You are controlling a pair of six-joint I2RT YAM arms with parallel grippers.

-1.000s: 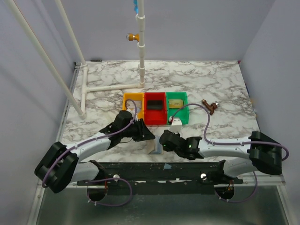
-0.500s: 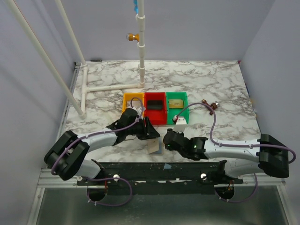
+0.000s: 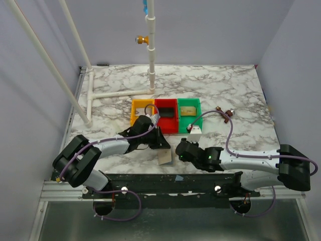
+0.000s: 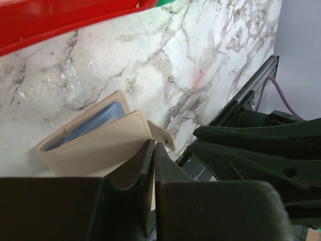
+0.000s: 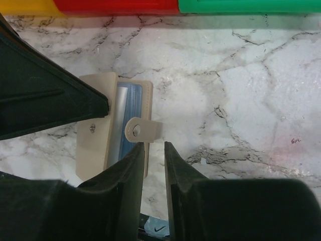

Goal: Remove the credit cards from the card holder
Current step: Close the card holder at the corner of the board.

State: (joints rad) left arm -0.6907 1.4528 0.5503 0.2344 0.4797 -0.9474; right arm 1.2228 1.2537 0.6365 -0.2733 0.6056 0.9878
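Now | your left gripper (image 4: 152,146) clamps card holder (image 4: 95,145) cover, steadying it | right gripper (image 5: 153,150) jaws narrow, empty, just near of snap tab (image 5: 140,129)

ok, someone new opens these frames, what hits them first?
The left hand and right hand meet nose to nose over the tan card holder at the near edge of the marble table. The left is pinched on its raised cover, and the right sits slightly open just short of the snap tab. Behind them, the yellow tray, red tray and green tray make a bright row.
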